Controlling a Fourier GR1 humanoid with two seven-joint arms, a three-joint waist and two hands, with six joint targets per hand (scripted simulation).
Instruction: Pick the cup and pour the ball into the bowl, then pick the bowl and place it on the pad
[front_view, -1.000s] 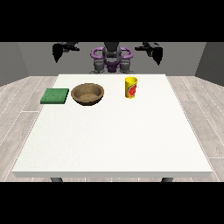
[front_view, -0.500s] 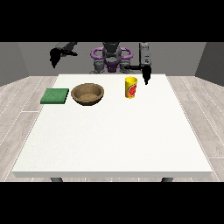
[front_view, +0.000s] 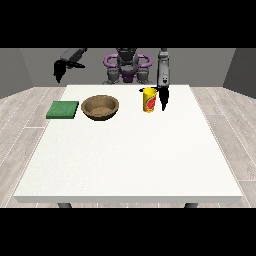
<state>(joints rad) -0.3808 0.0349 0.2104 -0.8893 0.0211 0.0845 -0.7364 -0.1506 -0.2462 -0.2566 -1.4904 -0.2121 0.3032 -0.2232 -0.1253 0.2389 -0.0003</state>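
Observation:
A yellow cup (front_view: 149, 99) with a red mark stands upright on the white table (front_view: 130, 155) at the back right. The ball does not show. A brown bowl (front_view: 100, 107) sits left of the cup, and a green pad (front_view: 63, 109) lies at the table's left edge. The hand at the view's right (front_view: 163, 97) hangs with fingers pointing down just right of the cup, close beside it. The hand at the view's left (front_view: 59, 68) is raised in the air beyond the table's back left corner, well above the pad.
The robot's torso (front_view: 127, 67) stands behind the table's far edge. The table's front half is bare white surface. Wooden floor surrounds the table.
The hand at the view's right has come down from its raised spot to beside the cup. The hand at the view's left has dropped a little outward. Cup, bowl and pad have not moved.

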